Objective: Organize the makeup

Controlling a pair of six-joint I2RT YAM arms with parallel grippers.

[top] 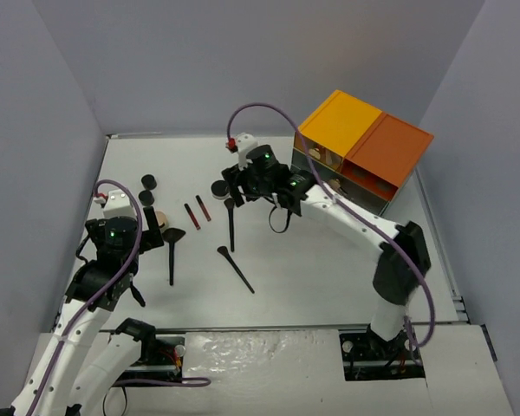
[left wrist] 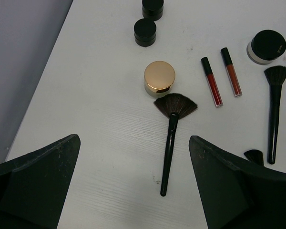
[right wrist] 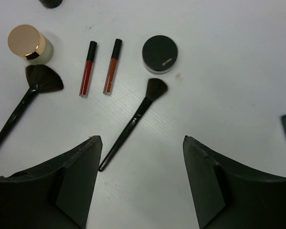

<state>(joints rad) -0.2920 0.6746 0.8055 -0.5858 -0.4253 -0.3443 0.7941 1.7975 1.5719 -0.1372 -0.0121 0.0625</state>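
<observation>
Both released, empty: left gripper (left wrist: 133, 138), right gripper (right wrist: 142, 139). Below, toward table's (left wrist: 100, 95) left edge: fan brush (left wrist: 174, 107), tan compact (left wrist: 159, 77), two red sticks (left wrist: 212, 83), black jar (left wrist: 268, 45), round brush (left wrist: 274, 119).

Legible text: none is showing in any view. One marking is being noted. The black-lidded jar (right wrist: 159, 54) is carrying a small gold imprint (right wrist: 167, 60) near the edge of its lid. In the right wrist view it is appearing as a short line of characters too small to read. In the left wrist view it is showing only as a faint speck.
</observation>
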